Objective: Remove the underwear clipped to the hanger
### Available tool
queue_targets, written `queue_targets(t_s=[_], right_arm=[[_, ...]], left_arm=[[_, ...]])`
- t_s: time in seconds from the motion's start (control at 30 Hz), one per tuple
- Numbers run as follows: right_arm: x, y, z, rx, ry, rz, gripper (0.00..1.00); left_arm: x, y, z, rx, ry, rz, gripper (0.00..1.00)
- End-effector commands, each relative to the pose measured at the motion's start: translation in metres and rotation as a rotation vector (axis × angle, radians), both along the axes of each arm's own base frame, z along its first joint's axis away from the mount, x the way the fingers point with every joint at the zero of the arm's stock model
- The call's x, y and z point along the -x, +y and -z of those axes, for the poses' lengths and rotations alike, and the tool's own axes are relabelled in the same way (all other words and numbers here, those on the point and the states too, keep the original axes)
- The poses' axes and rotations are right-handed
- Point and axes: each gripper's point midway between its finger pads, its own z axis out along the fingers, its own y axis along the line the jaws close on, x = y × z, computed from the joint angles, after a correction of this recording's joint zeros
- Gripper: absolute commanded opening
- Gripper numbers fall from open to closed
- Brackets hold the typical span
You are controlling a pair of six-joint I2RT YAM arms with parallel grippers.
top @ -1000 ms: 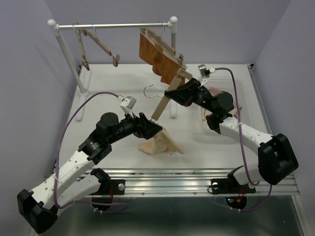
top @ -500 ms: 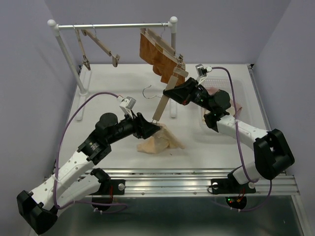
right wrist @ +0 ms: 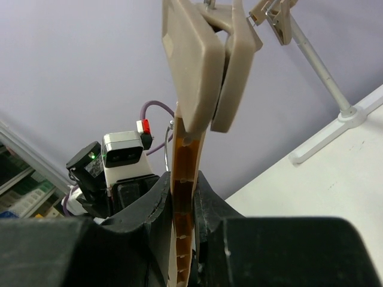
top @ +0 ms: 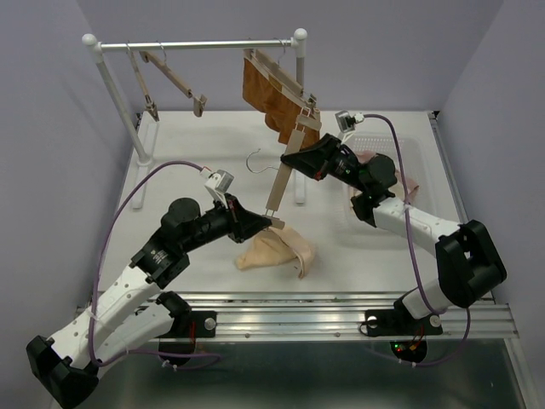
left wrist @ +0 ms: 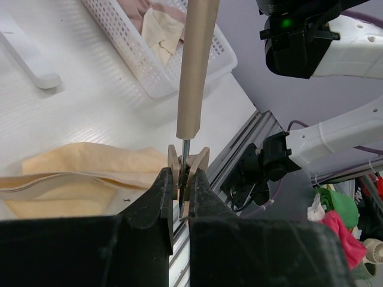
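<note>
A wooden hanger (top: 285, 175) slants down over the table. My right gripper (top: 288, 160) is shut on its bar (right wrist: 182, 179), below a clip (right wrist: 203, 60). At the hanger's low end, my left gripper (top: 274, 223) is shut on the other clip (left wrist: 188, 164), squeezing its two wooden halves. The cream-beige underwear (top: 277, 251) lies slumped on the table right beside that clip (left wrist: 90, 170); I cannot tell whether the clip still holds its edge. The orange-brown underwear (top: 266, 95) hangs clipped to another hanger on the rail. The pale pink underwear (top: 372, 160) lies in the white basket (left wrist: 149, 72).
The white rack (top: 196, 44) stands at the back, with two empty wooden hangers (top: 170, 77) on its left half. One rack foot (left wrist: 30, 57) lies near the basket. The metal front rail (top: 289, 300) of the table runs just below the cream cloth.
My left gripper has shut on the lower clip. The cream-beige underwear, which stood up like a tent from the clip, has sunk flatter onto the table. The right gripper and hanger shifted slightly.
</note>
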Motion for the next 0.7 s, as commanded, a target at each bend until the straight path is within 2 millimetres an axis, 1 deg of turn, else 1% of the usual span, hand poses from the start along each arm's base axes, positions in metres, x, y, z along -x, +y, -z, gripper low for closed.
queue_targets(t_s=[0.0, 0.13, 0.27, 0.3, 0.33, 0.37, 0.4, 0.43, 0.53, 0.67], right_arm=[[-0.002, 0.001, -0.011, 0.004, -0.109, 0.013, 0.01], [0.002, 0.002, -0.014, 0.003, -0.134, -0.001, 0.01], [0.002, 0.001, -0.014, 0.006, -0.136, 0.001, 0.01], [0.003, 0.001, -0.013, 0.008, -0.135, -0.002, 0.01], [0.003, 0.001, -0.014, 0.008, -0.137, -0.003, 0.01], [0.005, 0.0, -0.015, 0.005, -0.14, -0.002, 0.01], [0.005, 0.0, -0.016, 0.005, -0.141, -0.002, 0.01], [0.006, 0.0, -0.016, 0.005, -0.142, -0.003, 0.01], [0.011, -0.002, -0.02, -0.007, -0.148, -0.009, 0.01], [0.018, -0.004, -0.025, -0.04, -0.133, -0.043, 0.01]], left_arm=[[-0.006, 0.004, -0.038, 0.074, -0.113, -0.041, 0.0], [-0.007, 0.004, -0.038, 0.044, -0.118, -0.035, 0.0], [-0.01, 0.004, -0.033, 0.011, -0.099, -0.045, 0.0], [-0.012, 0.003, -0.031, 0.001, -0.096, -0.046, 0.1], [-0.013, 0.003, -0.035, 0.004, -0.104, -0.047, 0.46], [-0.014, 0.003, -0.036, 0.003, -0.104, -0.05, 0.63], [-0.014, 0.003, -0.036, 0.002, -0.106, -0.051, 0.76], [-0.015, 0.003, -0.037, 0.003, -0.107, -0.054, 0.98], [-0.019, 0.002, -0.039, 0.002, -0.122, -0.064, 0.99], [-0.029, -0.005, -0.046, 0.021, -0.158, -0.068, 0.99]])
